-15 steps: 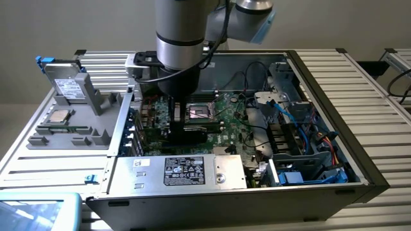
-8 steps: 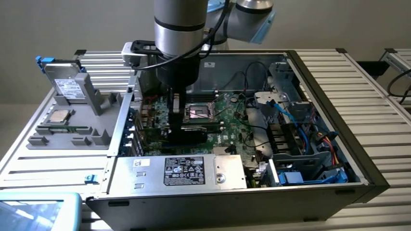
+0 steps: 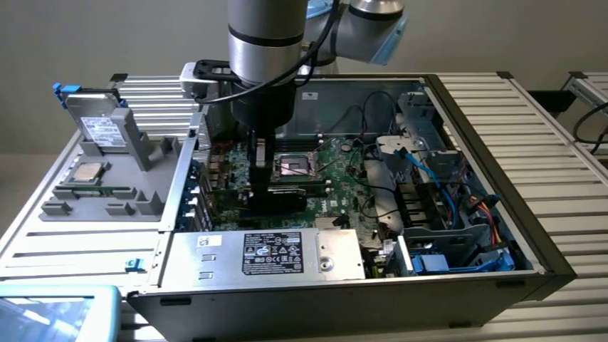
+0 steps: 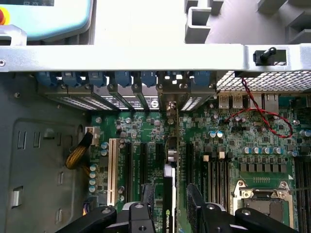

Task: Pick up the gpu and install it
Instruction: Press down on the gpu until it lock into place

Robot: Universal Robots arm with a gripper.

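Down inside the open black-and-silver PC case (image 3: 532,242), the arm's black gripper (image 4: 167,208) hangs over the green motherboard (image 4: 233,141). Its fingers (image 4: 197,206) stand spread, one each side of the gpu (image 4: 168,194), a thin green card w/ black cooler seen edge-on, upright in a slot, its silver bracket by the far rear wall. Whether the pads touch it, can't tell. Grey parts tray (image 3: 105,192) sits outside the case, at the exterior view's left.

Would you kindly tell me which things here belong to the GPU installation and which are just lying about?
Belonging to the job:
- gpu, standing edge-on in the motherboard, between the gripper fingers
- open computer case

Lying about:
- drive in the grey holder
- CPU
- power supply
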